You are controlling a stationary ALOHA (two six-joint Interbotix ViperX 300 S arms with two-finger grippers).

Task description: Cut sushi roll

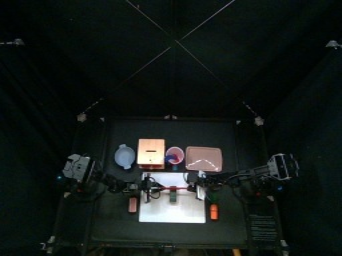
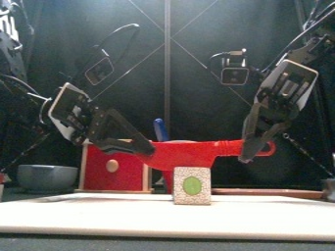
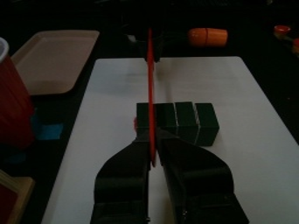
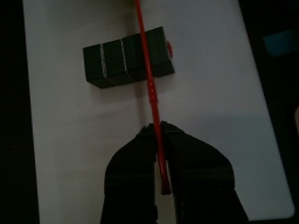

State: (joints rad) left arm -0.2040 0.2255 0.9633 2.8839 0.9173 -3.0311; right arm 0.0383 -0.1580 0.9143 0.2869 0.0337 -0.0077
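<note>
Nearest the front camera stood the sushi roll (image 2: pixel 193 184), a short dark log wrapped in near-black seaweed with a green centre showing on its pale cut end, resting on the white rectangular cutting board (image 2: pixel 78 218) near its middle. Above it hung a red plastic knife (image 2: pixel 197 152), held level across the roll by both arms. Both wrist views showed the thin red knife running out between the jaws: the left gripper (image 3: pixel 152 150) pinched one end of it, the right gripper (image 4: pixel 158 140) the other, the left fingers pressed against the flat of the blade and the right ones against the handle rather than spread.

By my reading, the cutting step was in hand: from the wrist views the roll already carried pale lines dividing it into segments, and the blade lay across it, towards one end. The next move would call for both arms to press down together and evenly, keeping the blade level so the roll did not tip or slide.

Whether the edge was touching the seaweed could not be told; the front view suggested a small gap. Whether the segment lines were full cuts was unclear too. From above, the roll showed as a small dark green block under the knife.
</note>
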